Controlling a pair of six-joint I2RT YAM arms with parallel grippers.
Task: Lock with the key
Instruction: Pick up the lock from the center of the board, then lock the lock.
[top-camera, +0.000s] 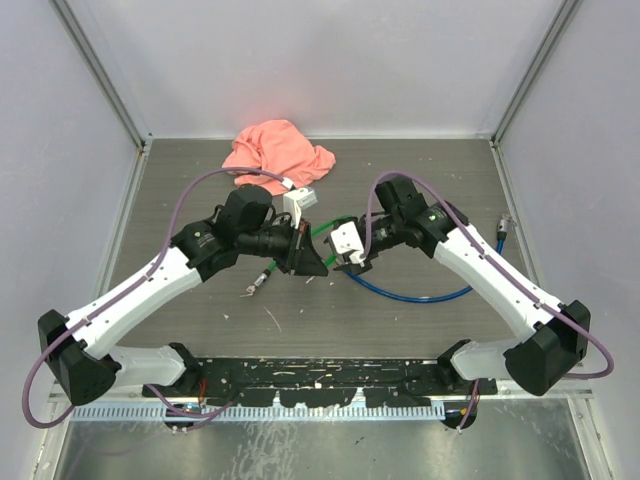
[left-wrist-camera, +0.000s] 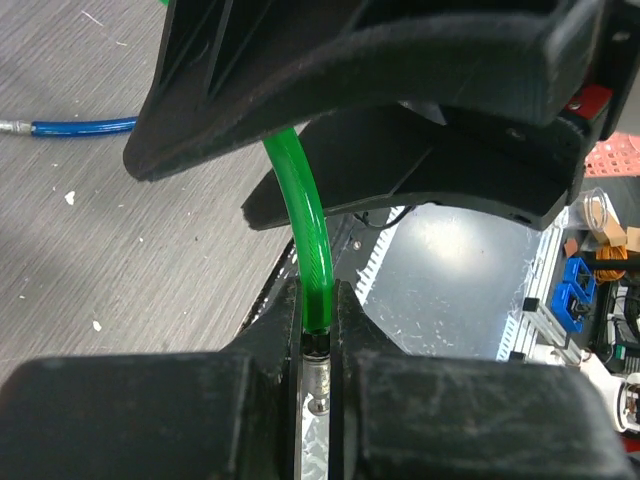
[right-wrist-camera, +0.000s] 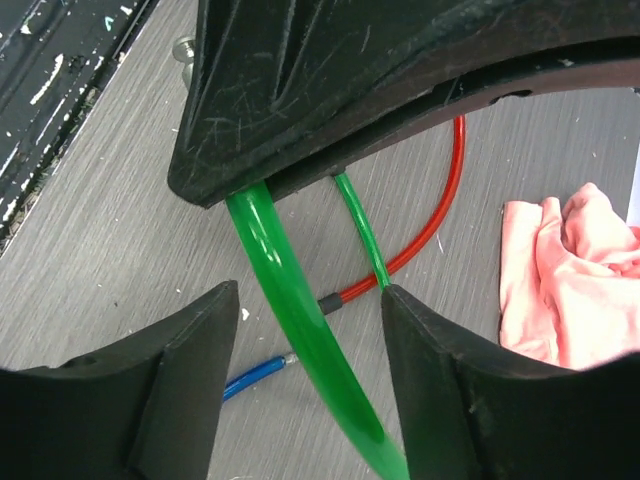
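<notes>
No key or lock shows in any view. A green cable (top-camera: 325, 228) runs between the two grippers at the table's middle. My left gripper (top-camera: 310, 262) is shut on the green cable's metal end (left-wrist-camera: 318, 375), and the tube (left-wrist-camera: 305, 230) arches up out of its fingers. My right gripper (top-camera: 351, 262) faces it, open. Its fingers (right-wrist-camera: 200, 340) stand on either side of the green cable (right-wrist-camera: 300, 340) without touching it. Each gripper's black fingers fill the top of the other's wrist view.
A blue cable (top-camera: 420, 295) loops on the table under the right arm. A red cable (right-wrist-camera: 430, 225) lies beyond the green one. A pink cloth (top-camera: 275, 150) lies at the back. A loose cable end (top-camera: 255, 283) lies under the left arm.
</notes>
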